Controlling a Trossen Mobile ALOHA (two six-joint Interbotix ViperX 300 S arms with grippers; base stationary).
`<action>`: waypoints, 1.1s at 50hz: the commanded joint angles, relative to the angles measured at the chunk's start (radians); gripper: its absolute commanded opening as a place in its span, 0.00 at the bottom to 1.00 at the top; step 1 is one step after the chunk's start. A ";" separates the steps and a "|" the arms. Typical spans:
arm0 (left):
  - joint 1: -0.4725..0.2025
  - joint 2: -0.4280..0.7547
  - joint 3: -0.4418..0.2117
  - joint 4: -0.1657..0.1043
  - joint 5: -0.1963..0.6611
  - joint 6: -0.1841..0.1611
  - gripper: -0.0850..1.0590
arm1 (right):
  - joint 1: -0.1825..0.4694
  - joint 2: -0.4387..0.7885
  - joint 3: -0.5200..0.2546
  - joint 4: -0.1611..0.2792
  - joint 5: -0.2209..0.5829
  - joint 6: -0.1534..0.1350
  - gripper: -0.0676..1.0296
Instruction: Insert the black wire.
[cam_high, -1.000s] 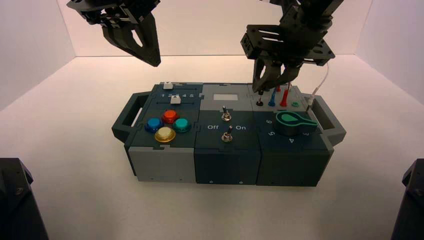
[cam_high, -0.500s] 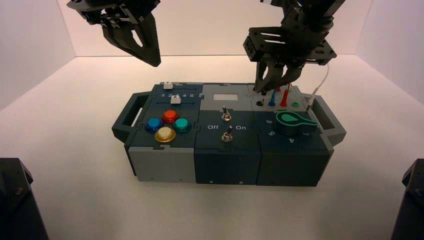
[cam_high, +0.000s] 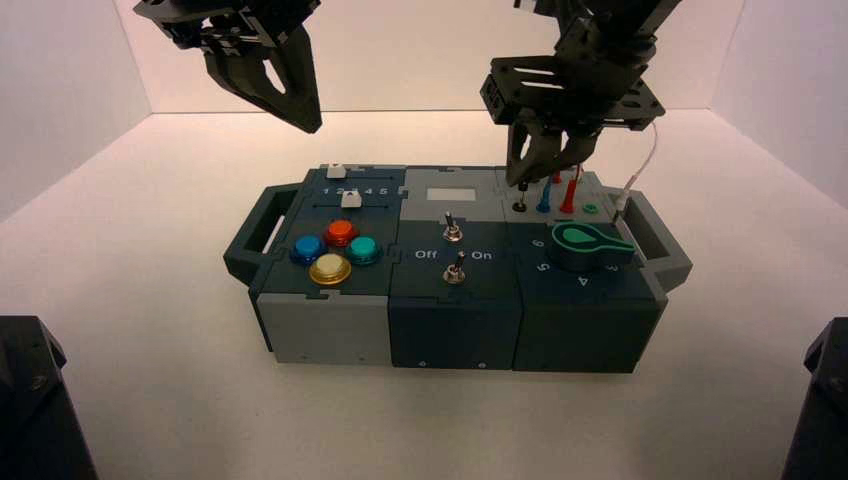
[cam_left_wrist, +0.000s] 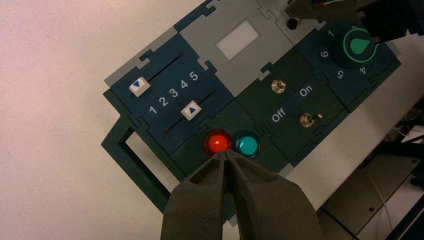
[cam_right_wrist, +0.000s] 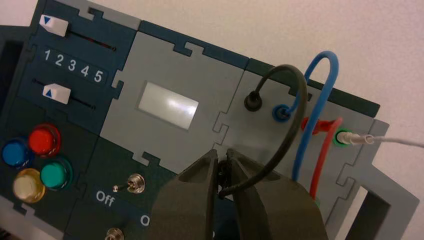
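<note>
Robot test bench, shown by switch-covered box (cam_high: 455, 310).

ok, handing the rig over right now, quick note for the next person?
Right gripper: shut on the loose-end plug of the black wire, over the near black socket at the box's right part.
Left gripper: idle above the box's left part, shut, nothing in it.
Done: the wire's other end sits in the far black socket; the near-end plug is gripped and brought to its socket.
Left: seat that plug fully, let go, back off. Can't tell whether its tip has entered yet.
Nearby: blue wire and red wire run close beside; probably worth keeping clear of them.
</note>
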 joint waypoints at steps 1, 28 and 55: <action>-0.005 -0.012 -0.026 0.000 -0.003 0.003 0.05 | -0.005 -0.003 -0.028 -0.002 -0.003 0.002 0.04; -0.005 -0.015 -0.026 0.000 -0.003 0.005 0.05 | -0.032 -0.005 -0.034 -0.012 0.000 0.002 0.04; -0.005 -0.015 -0.028 0.002 -0.005 0.006 0.05 | -0.031 0.015 -0.046 0.002 0.011 0.003 0.04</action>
